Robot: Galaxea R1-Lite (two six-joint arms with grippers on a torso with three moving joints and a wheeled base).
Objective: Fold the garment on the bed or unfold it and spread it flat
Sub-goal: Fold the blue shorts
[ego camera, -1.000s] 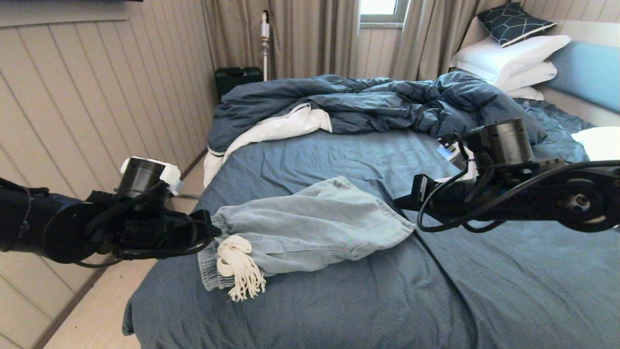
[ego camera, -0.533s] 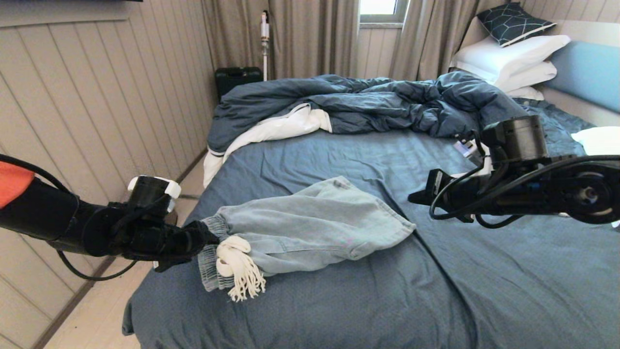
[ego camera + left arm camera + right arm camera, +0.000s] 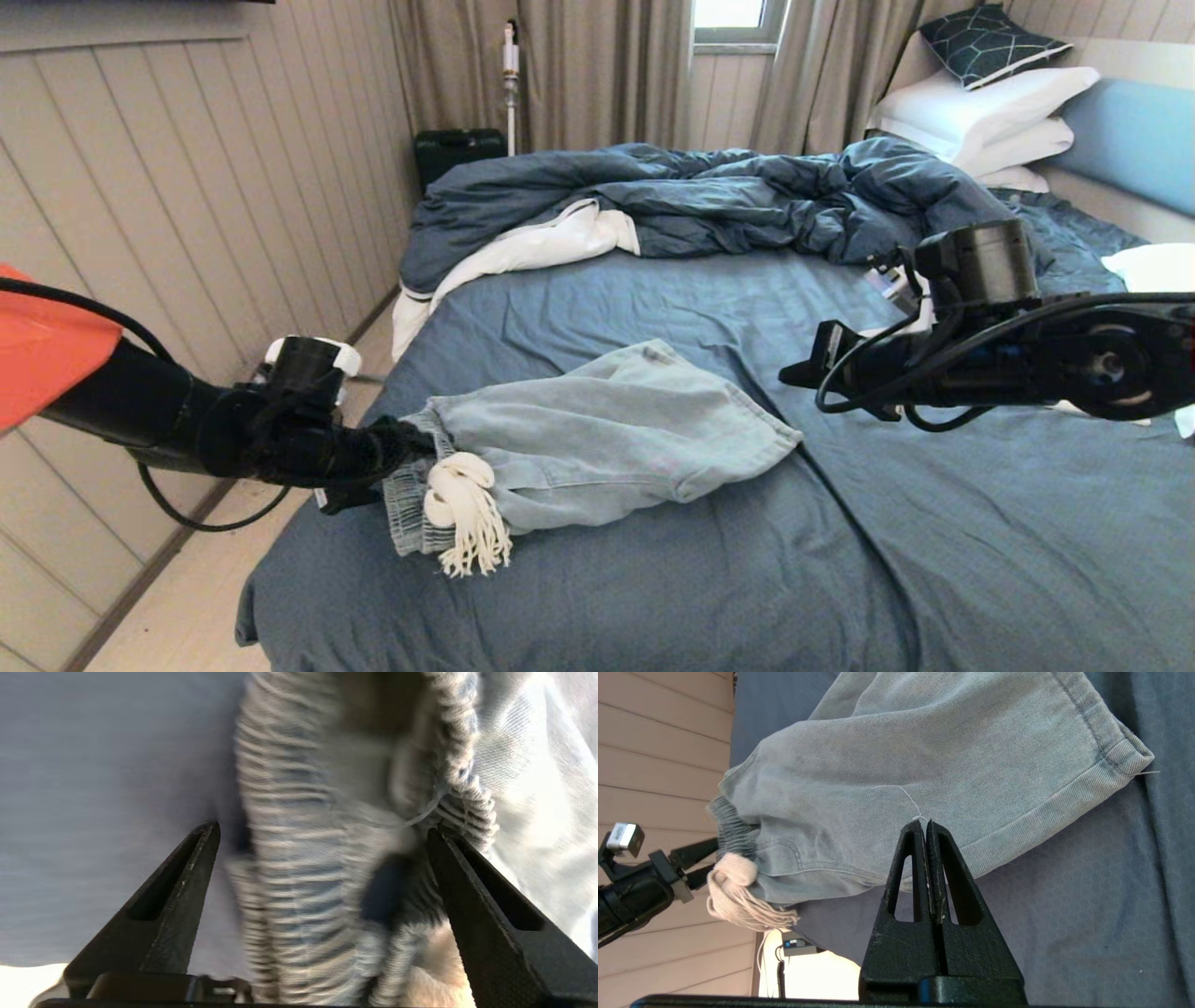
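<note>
The pale denim shorts (image 3: 597, 434) lie folded near the left front part of the bed (image 3: 653, 308), waistband to the left with the white tasselled drawstring (image 3: 462, 513) bunched at its end. My left gripper (image 3: 406, 441) is at that waistband, open, with the gathered elastic (image 3: 299, 868) between its two fingers. My right gripper (image 3: 794, 373) is shut and empty, hovering just off the right hem of the shorts (image 3: 924, 760); a loose thread lies at its tip (image 3: 925, 823).
A rumpled dark blue duvet (image 3: 709, 201) with a white underside covers the far part of the bed. White pillows (image 3: 990, 112) and a patterned cushion lean on the light blue headboard (image 3: 1134, 140) at far right. A panelled wall and floor strip run along the left edge.
My left gripper has moved right onto the waistband, nudging the drawstring end slightly. My right gripper backed to the right, then came a little forward and left again; it stays shut.
</note>
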